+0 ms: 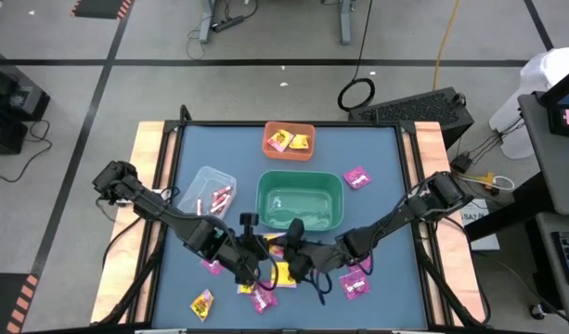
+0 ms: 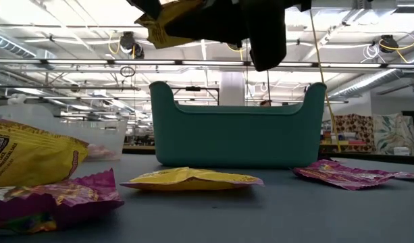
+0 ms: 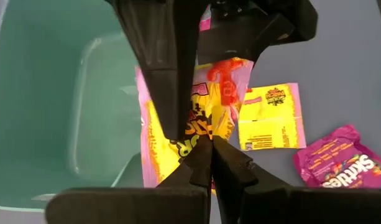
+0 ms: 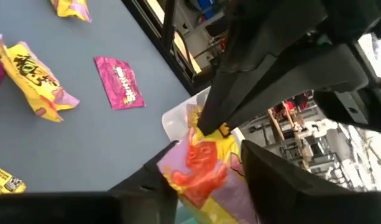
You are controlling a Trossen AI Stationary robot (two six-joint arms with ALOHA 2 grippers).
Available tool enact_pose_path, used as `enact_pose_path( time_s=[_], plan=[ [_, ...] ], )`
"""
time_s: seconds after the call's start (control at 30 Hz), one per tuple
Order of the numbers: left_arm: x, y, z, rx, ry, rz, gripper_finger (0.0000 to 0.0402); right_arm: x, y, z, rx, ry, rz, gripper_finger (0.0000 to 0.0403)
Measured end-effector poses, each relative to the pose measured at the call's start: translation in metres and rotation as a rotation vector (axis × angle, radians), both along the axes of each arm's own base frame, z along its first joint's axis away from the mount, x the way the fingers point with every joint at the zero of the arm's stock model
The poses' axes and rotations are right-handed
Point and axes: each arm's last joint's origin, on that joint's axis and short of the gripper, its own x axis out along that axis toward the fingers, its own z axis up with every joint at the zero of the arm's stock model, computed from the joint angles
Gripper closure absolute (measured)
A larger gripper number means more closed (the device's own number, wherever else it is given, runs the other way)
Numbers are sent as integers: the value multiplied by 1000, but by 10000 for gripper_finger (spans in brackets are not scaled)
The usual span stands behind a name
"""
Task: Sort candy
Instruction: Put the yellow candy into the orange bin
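Candy lies scattered over the near half of the blue table, magenta packets and yellow ones alike, with a few already in the orange bin at the far edge and sticks in the clear bin to the left. Both arms meet just in front of the green bin, with one yellow packet with red print in the air between them. The left gripper is pinched tight on its lower edge; the right gripper is closing around the same packet. It looks like a hand-over, so one gripper must let go next. Only the low view shows the packet lifted above the bin's rim; only the high view shows where each bin sits.
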Motion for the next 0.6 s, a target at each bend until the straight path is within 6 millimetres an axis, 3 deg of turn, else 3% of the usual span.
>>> enact_pose_path(
  time_s=[0.33,0.47,0.6],
  plan=[
    [1,2,1,54,-35,46,374,-1,-2,-2,-13,13,-55,338],
    [1,3,1,65,-49,80,322,-1,-2,-2,1,12,-59,349],
    [-4,1,5,84,-69,84,241,-1,-1,-2,6,11,-68,349]
  ],
)
